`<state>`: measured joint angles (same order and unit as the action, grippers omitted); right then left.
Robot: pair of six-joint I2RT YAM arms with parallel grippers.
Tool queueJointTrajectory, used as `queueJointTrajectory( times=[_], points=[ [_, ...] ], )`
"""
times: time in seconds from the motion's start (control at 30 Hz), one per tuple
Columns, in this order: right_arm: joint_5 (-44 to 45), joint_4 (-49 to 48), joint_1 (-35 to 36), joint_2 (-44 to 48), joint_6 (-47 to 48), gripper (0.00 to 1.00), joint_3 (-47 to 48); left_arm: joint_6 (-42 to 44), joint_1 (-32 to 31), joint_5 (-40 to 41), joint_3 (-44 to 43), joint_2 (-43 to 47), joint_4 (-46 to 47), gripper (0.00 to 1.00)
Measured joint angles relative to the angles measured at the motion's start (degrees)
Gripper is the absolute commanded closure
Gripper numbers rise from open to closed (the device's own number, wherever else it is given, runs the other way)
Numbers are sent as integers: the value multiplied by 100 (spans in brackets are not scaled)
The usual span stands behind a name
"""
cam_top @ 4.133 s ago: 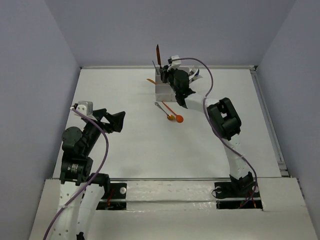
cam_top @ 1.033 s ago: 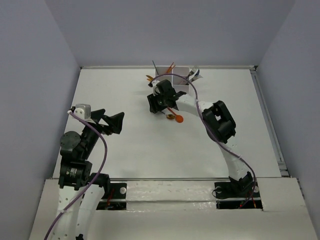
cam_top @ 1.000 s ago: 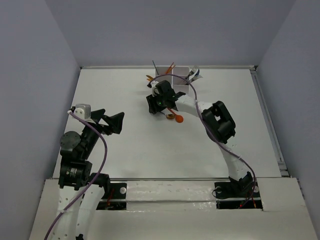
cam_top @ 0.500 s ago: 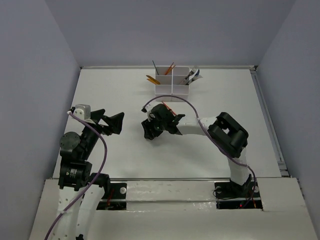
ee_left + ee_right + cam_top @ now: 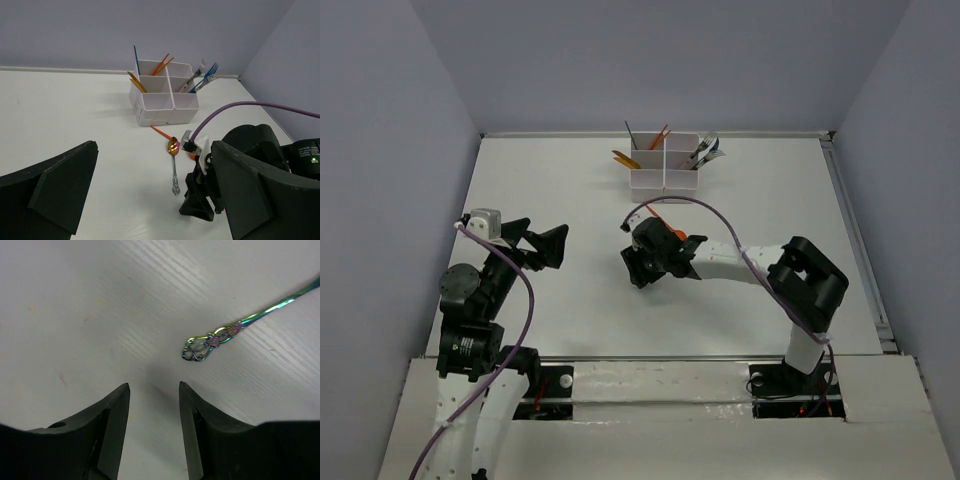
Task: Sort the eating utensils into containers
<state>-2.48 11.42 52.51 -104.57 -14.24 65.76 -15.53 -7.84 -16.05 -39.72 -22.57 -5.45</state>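
Right pincer hangs half-open and empty just short of the spoon handle (pickup step); next it should probably straddle that handle, close, then carry to the containers.

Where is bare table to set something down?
Bare table spreads between the left pincer and the white organizer; also right of it. Crowded: in front of it, where spoon and orange stick lie by the right pincer.
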Motion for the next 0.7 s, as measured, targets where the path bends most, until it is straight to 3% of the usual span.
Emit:
queueJointTrajectory(
  times=[0.2, 0.43, 0.6, 0.7],
  points=[
    [1054, 457, -122, 2, -476, 39, 269, 0, 0, 0, 0, 0, 0, 1],
    [1733, 710, -540, -946, -772, 37, 1226, 0, 0, 0, 0, 0, 0, 1],
    [1902, 796, -750, -1405, -833, 40, 1773, 0, 0, 0, 0, 0, 0, 1],
    [1969, 837, -828, -1558, -855, 52, 1980, 0, 0, 0, 0, 0, 0, 1]
  ],
)
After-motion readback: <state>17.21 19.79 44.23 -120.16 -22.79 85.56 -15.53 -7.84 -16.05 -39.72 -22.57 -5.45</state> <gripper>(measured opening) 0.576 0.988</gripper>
